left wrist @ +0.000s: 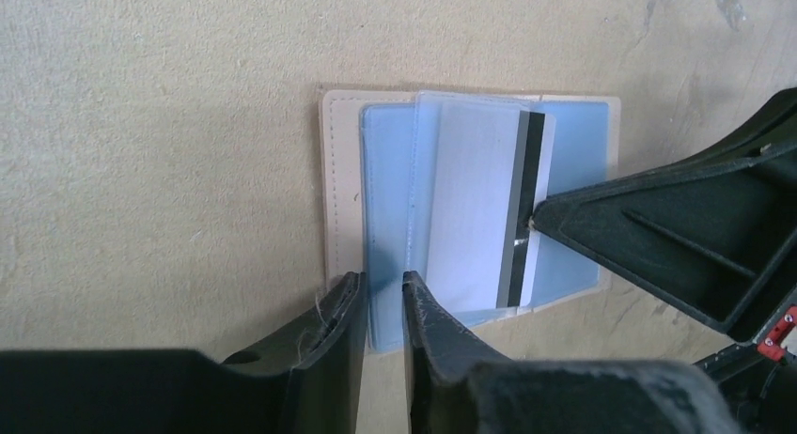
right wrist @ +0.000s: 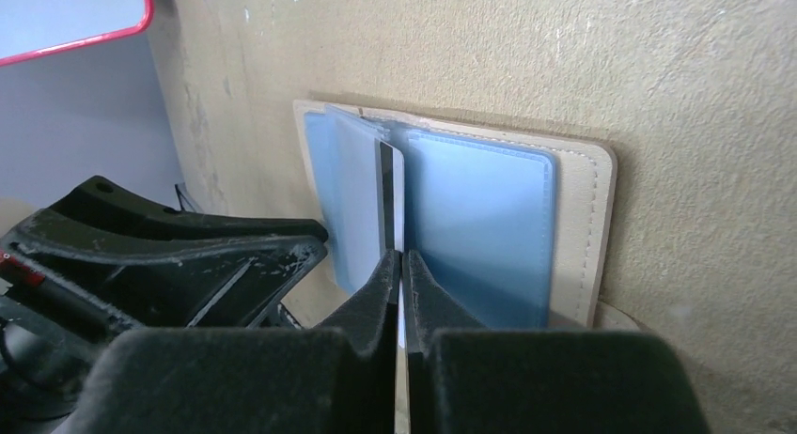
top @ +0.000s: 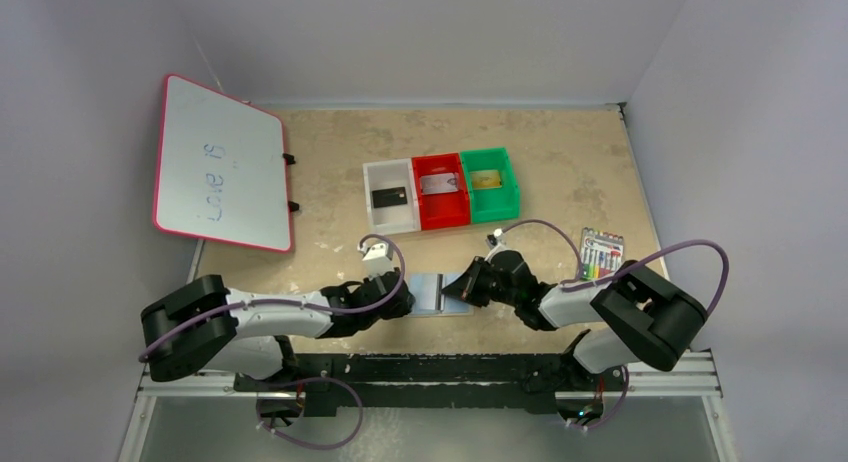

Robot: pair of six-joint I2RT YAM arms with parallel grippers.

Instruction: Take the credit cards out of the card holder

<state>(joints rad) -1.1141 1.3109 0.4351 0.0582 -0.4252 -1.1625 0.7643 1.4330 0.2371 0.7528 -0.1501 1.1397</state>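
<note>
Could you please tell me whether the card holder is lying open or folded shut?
Open: the card holder lies spread on the table, both blue panels showing.

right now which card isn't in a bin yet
The pale dark-striped card, in the right tool at the card holder; the black, silvery and gold cards lie in bins.

Work cell seen from above. You look down on a tan counter (top: 590, 172), its surface mottled with paler patches and scuffs. Plain pale grey walls enclose it on three sides: left wall (top: 70, 132), back wall (top: 430, 32), right wall (top: 750, 112). A pink-framed whiteboard (top: 220, 162) bearing handwriting leans tilted against the left wall. Along the near edge you find a silver metal rail (top: 670, 384), and beyond it a smooth grey surface (top: 450, 434). Lighting is even and diffuse; shadows are soft.
</note>
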